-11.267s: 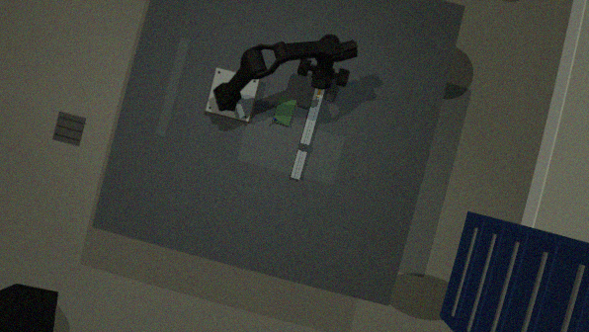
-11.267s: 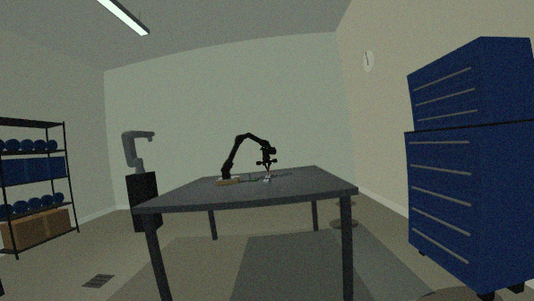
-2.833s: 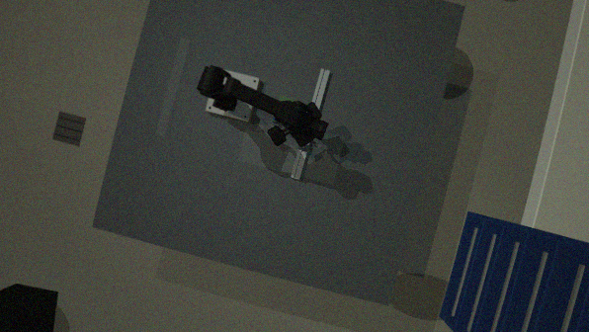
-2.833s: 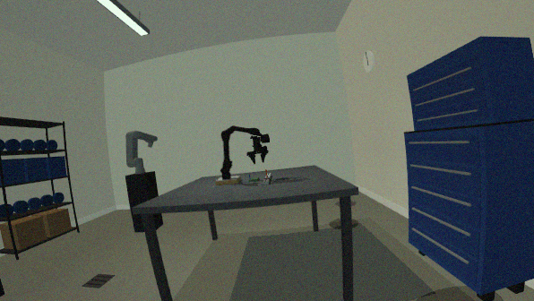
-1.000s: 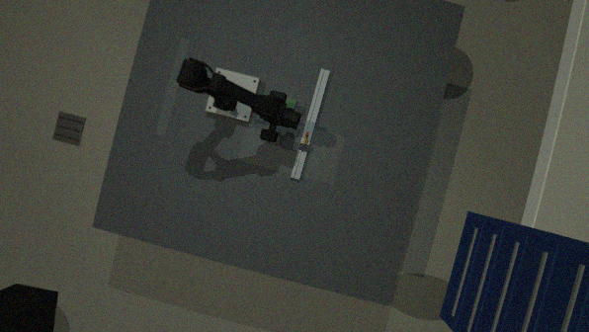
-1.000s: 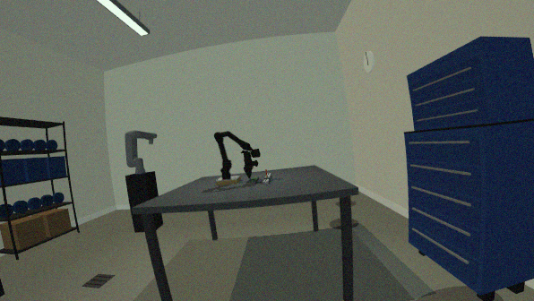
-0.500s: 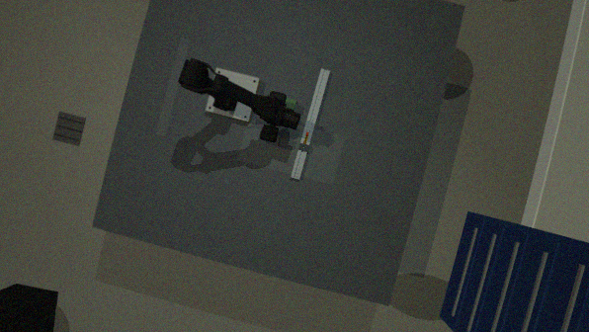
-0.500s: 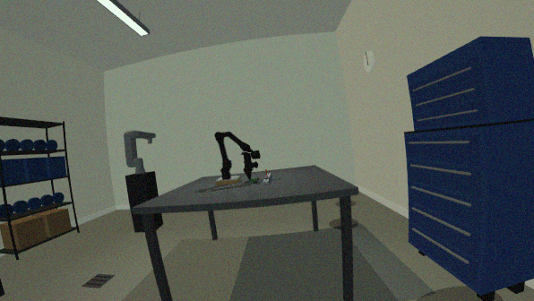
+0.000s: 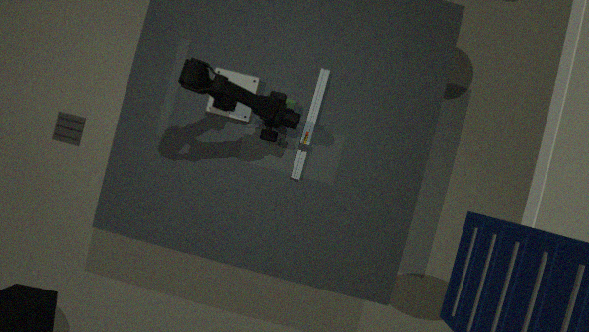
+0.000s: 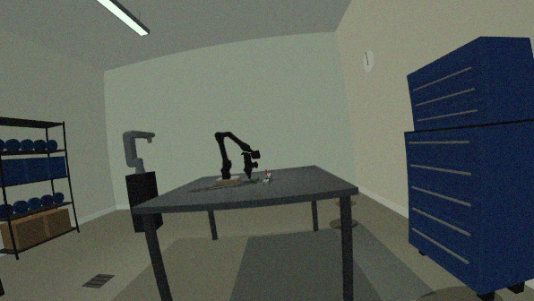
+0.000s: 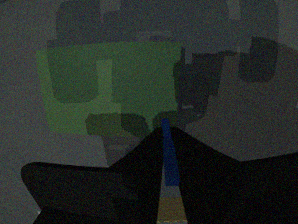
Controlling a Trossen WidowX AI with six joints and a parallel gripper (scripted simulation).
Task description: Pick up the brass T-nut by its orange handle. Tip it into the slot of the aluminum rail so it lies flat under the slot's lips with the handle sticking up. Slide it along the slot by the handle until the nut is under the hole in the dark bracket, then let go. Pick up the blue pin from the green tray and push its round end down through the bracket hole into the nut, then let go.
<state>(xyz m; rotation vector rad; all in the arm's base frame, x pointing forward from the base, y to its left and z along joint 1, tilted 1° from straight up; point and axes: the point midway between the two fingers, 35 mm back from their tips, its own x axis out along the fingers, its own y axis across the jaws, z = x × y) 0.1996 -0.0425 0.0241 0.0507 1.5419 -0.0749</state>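
My gripper points down beside the green tray. It is shut on the blue pin, whose length shows between the dark fingers in the wrist view. Whether the pin touches the tray or table is unclear. In the top view the arm hides the fingertips and pin. The aluminum rail lies beyond the tray. The orange handle sticks up at the rail, right beside the dark bracket. The brass nut is too small or hidden to make out.
The arm's pale base plate with a wood-coloured side stands behind the gripper on the dark table. The rail runs across the table in front of the arm, with the bracket and upright handle toward one end.
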